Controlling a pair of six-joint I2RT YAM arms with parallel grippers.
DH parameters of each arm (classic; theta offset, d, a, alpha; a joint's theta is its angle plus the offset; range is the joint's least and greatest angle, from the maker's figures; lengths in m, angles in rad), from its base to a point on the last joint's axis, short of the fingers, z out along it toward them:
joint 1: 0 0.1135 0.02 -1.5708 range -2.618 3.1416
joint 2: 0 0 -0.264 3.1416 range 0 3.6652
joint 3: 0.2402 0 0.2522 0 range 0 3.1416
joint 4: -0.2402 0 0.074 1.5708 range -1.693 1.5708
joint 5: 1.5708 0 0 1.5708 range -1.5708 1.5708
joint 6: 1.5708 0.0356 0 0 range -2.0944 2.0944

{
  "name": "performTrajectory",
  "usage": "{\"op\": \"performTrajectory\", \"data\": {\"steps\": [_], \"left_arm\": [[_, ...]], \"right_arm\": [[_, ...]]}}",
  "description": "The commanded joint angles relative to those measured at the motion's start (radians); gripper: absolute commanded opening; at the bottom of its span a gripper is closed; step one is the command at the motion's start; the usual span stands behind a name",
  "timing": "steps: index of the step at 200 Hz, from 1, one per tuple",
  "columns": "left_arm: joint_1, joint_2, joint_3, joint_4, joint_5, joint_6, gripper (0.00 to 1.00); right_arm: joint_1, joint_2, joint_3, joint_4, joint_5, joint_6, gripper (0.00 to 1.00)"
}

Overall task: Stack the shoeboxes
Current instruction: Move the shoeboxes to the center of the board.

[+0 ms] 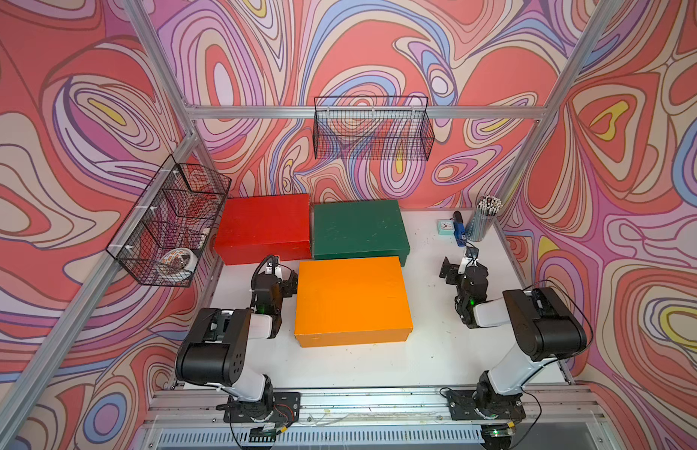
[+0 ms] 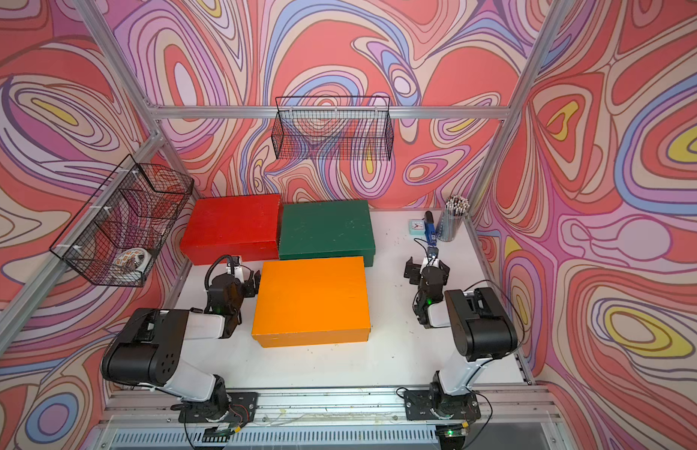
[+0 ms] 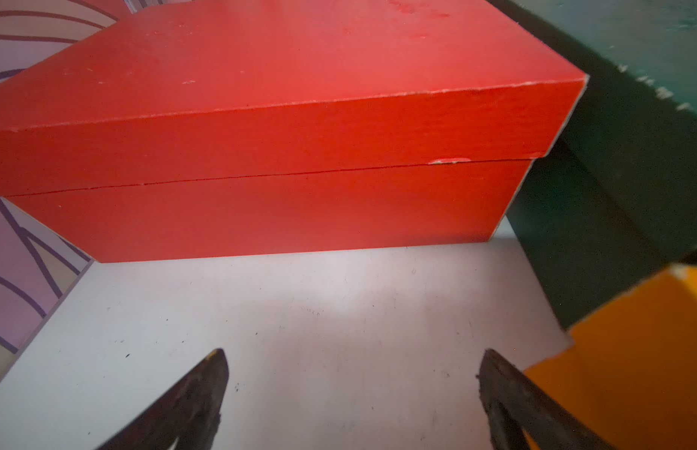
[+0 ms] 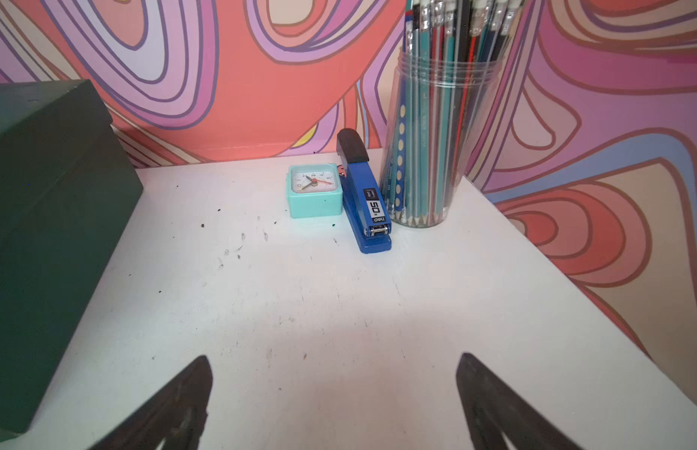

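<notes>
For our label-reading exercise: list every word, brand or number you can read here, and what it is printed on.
"50": label on the blue stapler.
"deli": same label, nearer the stapler's front end.
Numerals on the clock dial: too small to read.
The red shoebox, green shoebox and orange shoebox: no text.

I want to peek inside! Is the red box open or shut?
Shut. The red box has its lid sitting flat, only a thin seam showing.
</notes>
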Motion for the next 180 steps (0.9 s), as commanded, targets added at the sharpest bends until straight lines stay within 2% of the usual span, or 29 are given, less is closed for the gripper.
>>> {"op": "performTrajectory", "data": {"steps": [1, 131, 156, 167, 180], "left_arm": [[0.003, -0.003, 0.013, 0.003, 0.003, 0.012, 1.0], [0.004, -0.003, 0.01, 0.008, 0.0, 0.009, 1.0], [0.004, -0.019, -0.009, 0.037, -0.077, -0.02, 1.0], [0.004, -0.063, -0.016, 0.009, -0.129, -0.038, 1.0], [0.004, -0.139, 0.005, -0.097, -0.166, -0.051, 1.0]], "right_arm": [[-0.003, 0.012, 0.003, 0.008, -0.005, 0.007, 0.98], [-0.003, 0.011, 0.001, 0.013, -0.004, 0.007, 0.99], [-0.001, 0.0, -0.034, 0.076, -0.063, -0.024, 0.98], [0.0, -0.038, -0.056, 0.079, -0.008, -0.004, 0.98], [0.0, -0.121, -0.05, -0.02, 0.092, 0.037, 0.98]]}}
